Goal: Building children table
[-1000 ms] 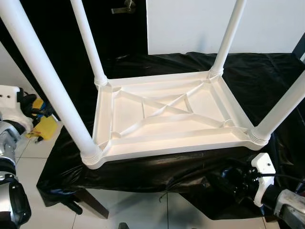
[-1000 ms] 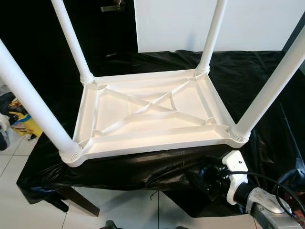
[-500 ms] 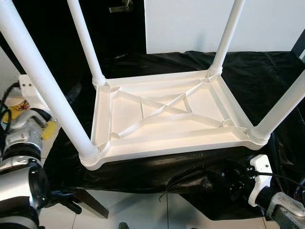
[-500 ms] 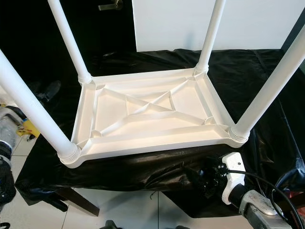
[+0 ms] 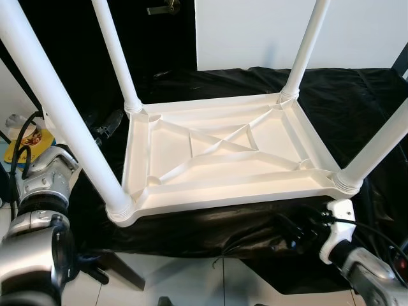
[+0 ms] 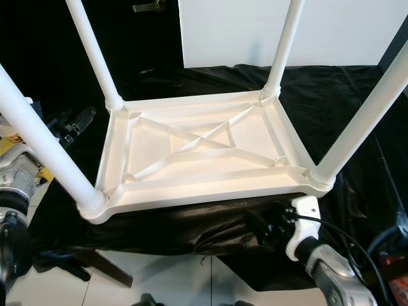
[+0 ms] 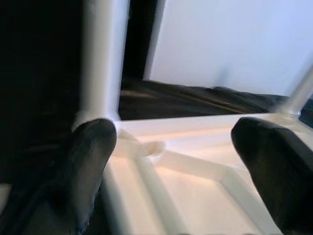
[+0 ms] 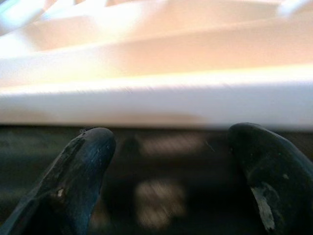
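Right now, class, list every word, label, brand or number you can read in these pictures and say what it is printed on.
No text can be read.
The white table, its legs and the black sheet under it carry no print.
The cup and the yellow thing on the floor at the left show coloured print, too small and blurred to read.
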Motion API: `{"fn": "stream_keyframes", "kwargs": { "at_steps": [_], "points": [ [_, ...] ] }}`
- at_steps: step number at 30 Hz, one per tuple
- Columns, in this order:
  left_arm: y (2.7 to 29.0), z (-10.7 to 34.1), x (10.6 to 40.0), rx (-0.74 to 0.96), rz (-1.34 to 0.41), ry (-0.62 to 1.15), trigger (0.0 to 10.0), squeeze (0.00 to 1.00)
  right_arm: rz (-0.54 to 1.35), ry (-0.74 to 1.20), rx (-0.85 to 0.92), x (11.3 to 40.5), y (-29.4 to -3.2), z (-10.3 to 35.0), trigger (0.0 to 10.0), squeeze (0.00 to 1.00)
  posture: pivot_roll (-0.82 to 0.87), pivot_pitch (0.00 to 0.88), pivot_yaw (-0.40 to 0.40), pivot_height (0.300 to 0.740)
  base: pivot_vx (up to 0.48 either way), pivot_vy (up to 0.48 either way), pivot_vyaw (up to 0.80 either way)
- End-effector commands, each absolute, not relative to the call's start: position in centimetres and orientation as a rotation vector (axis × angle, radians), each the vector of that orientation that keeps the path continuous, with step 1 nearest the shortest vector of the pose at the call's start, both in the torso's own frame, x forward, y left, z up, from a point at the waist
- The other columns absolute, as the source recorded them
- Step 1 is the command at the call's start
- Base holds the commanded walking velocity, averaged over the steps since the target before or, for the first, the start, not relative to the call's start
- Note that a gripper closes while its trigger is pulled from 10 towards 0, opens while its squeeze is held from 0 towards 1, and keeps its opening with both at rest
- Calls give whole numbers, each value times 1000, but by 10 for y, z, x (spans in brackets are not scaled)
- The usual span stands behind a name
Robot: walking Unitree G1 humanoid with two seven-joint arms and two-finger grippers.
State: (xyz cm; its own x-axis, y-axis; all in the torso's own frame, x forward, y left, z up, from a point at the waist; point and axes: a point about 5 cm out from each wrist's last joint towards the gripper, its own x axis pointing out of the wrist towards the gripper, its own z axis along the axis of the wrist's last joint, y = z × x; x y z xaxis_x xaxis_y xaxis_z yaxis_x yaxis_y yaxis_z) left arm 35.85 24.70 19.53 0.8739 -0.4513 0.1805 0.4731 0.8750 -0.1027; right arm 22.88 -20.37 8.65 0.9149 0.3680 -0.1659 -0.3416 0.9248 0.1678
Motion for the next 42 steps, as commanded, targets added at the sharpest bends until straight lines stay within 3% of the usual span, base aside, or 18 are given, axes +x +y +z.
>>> {"fn": "stream_keyframes", "kwargs": {
  "at_steps": [1, 9, 11, 14, 15, 29, 33, 42],
  "points": [
    [231, 203, 347, -107, -823, -190, 10000, 0, 341, 205, 130, 229, -205, 83, 10000, 0, -75, 56, 8, 740, 0, 0, 0],
    [209, 206, 338, -110, -892, -215, 10000, 0, 318, 199, 135, 236, -203, 81, 10000, 0, -64, 57, 9, 740, 0, 0, 0],
    [191, 206, 327, -127, -942, -232, 10000, 0, 287, 187, 136, 242, -203, 80, 10000, 0, -58, 56, 10, 740, 0, 0, 0],
    [191, 206, 327, -127, -942, -232, 10000, 0, 287, 187, 136, 242, -203, 80, 10000, 0, -58, 56, 10, 740, 0, 0, 0],
    [175, 207, 316, -143, -975, -243, 10000, 0, 255, 177, 134, 250, -203, 79, 10000, 0, -54, 55, 10, 740, 0, 0, 0],
    [137, 203, 290, -236, -1011, -232, 10000, 0, 185, 114, 94, 275, -203, 84, 10000, 0, -39, 53, 2, 740, 0, 0, 0],
    [103, 199, 278, -339, -1034, -217, 10000, 0, 99, 57, 32, 297, -203, 90, 10000, 0, -31, 55, 7, 740, 0, 0, 0],
    [59, 197, 276, -384, -1063, -207, 10000, 0, 0, 38, 34, 314, -198, 87, 10000, 0, -29, 58, 11, 740, 0, 0, 0]
  ]
}}
